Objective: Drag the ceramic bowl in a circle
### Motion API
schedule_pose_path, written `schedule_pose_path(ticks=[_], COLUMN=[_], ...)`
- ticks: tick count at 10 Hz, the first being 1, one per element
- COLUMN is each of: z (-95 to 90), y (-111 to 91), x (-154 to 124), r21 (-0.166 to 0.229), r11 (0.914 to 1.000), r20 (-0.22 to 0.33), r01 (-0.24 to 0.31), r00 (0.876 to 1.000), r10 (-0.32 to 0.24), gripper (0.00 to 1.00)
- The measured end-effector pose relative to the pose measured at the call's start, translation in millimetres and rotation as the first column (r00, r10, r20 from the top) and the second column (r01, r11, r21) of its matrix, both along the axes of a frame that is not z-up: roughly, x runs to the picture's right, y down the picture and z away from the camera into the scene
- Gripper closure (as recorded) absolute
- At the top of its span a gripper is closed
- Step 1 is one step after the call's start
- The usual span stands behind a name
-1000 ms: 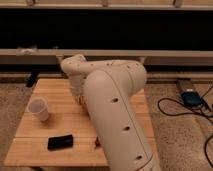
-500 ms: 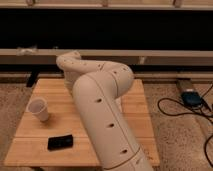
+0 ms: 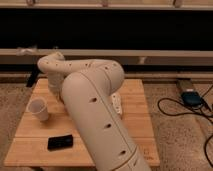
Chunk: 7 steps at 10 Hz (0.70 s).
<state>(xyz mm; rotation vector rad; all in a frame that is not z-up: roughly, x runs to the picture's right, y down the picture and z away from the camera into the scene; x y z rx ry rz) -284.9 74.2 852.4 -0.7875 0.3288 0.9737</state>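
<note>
Bowl: not visible; judged to lie behind the arm, toward the far left of the bench. Exact spot cannot be told.

Handling, judged from the task: ceramic, so stiff, fairly heavy, glazed and slippery, liable to chip if knocked. Should slide readily on wood. Best hold: pinch the rim, or press one finger inside the wall and push.

Gripper: hidden, somewhere beyond the arm's far end near the bench's back left corner. Jaws: cannot tell.

Cup: white, upright, left side of bench, near the likely sweep of the circle; light, easily toppled.

Black object: flat, front left, well apart from cup.

Bench: pale wooden slats, smooth, level.

Room: speckled floor, dark wall band behind, cables on floor at right.
</note>
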Motion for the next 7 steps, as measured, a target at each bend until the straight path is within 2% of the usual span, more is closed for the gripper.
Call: schedule_pose_path(ticks=[1, 2, 4, 5, 7], z=[-6.2, -14.9, -20.3, -22.3, -20.3], y=[5.0, 15.7, 26.0, 32.4, 46.0], x=[-5.0, -7.0, 9.0, 26.4, 65.9], r21=[-0.004, -0.024, -0.056, -0.074, -0.111], r11=[0.9999, 0.9995, 0.9983, 0.9972, 0.9934], r20=[0.014, 0.026, 0.005, -0.023, -0.106], r01=[0.01, 0.018, 0.017, 0.01, -0.029], r00=[1.0, 1.0, 1.0, 1.0, 0.994], r10=[-0.01, -0.017, -0.017, -0.011, 0.017], gripper=[1.0, 1.0, 0.98, 0.91, 0.69])
